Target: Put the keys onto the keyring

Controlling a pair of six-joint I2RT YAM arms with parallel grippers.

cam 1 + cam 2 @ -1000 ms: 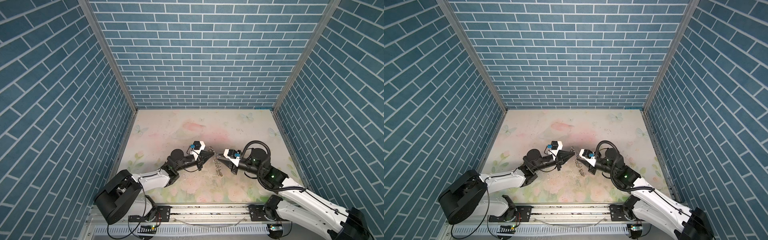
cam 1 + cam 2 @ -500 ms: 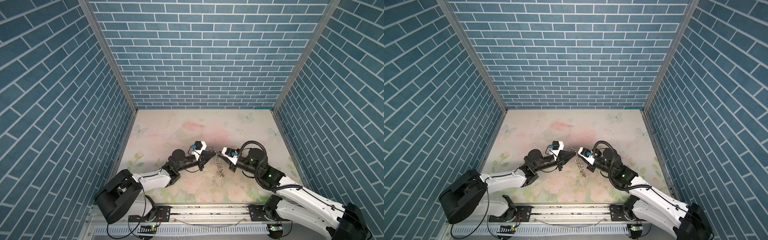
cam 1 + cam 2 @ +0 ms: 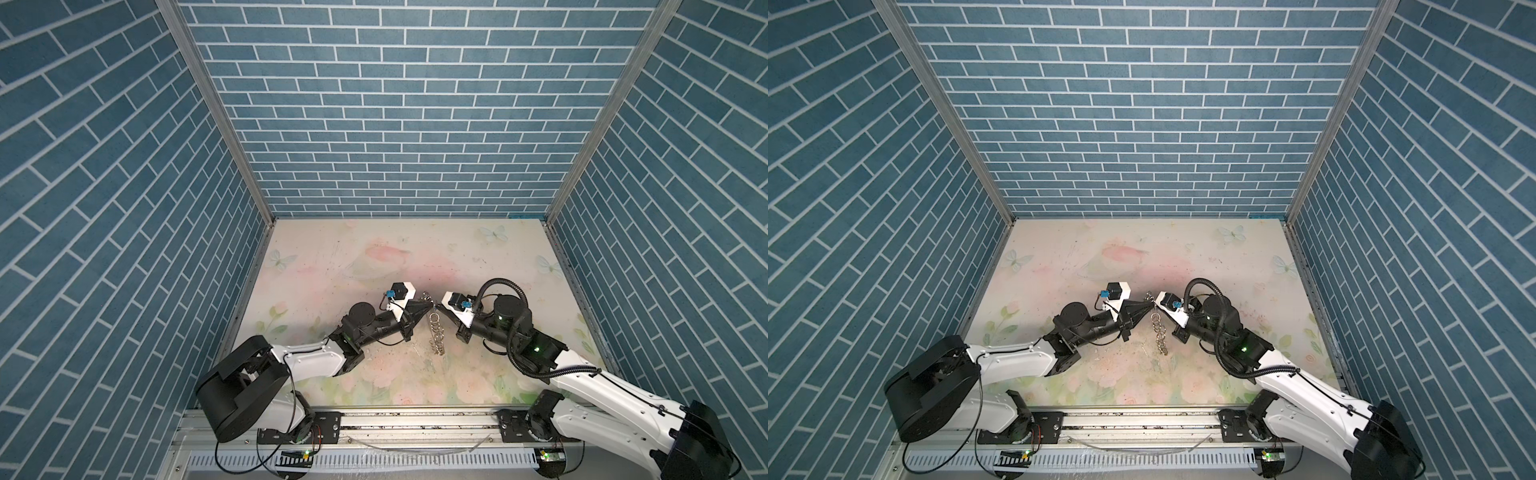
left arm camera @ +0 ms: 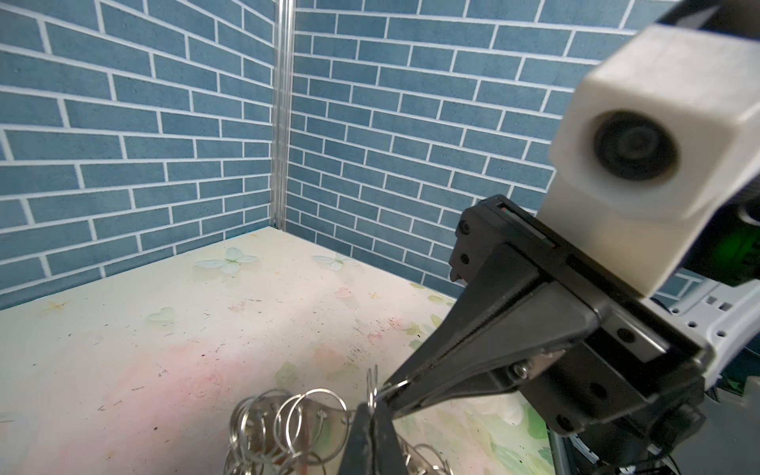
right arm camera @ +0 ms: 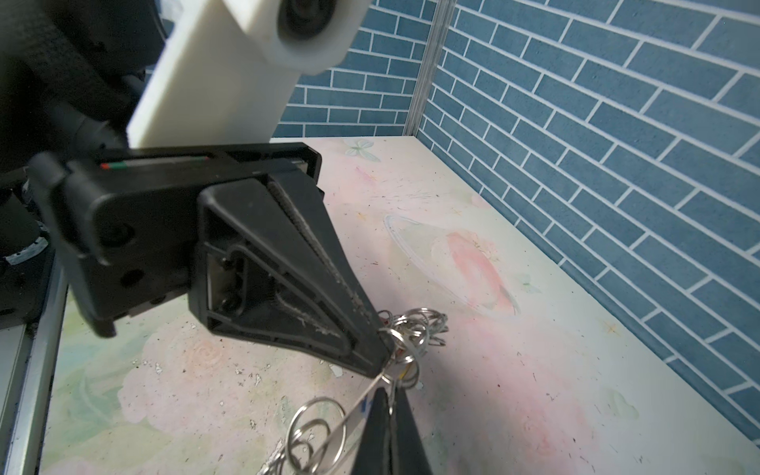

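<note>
The keyring point(image 3: 435, 332) hangs as a chain of silvery split rings between the two arms, its lower end on the floral table; both top views show it point(image 3: 1158, 332). My left gripper point(image 3: 431, 306) is shut on the thin wire at the top of the chain. My right gripper point(image 3: 437, 308) meets it tip to tip, shut on a small ring there. In the left wrist view a bunch of rings point(image 4: 288, 415) hangs beside my shut left gripper point(image 4: 372, 405). In the right wrist view, rings point(image 5: 415, 325) bunch behind my right gripper point(image 5: 388, 390). The keys show only as slivers of colour among the rings.
The floral table top point(image 3: 374, 257) is walled by blue brick panels point(image 3: 374, 124) at the back and on both sides. A metal rail point(image 3: 415, 432) with both arm bases runs along the front edge. Small flecks of debris lie near the chain's lower end.
The right gripper has moved left to the top of the chain and closed its jaws there. The left gripper has stayed shut and nearly still.
</note>
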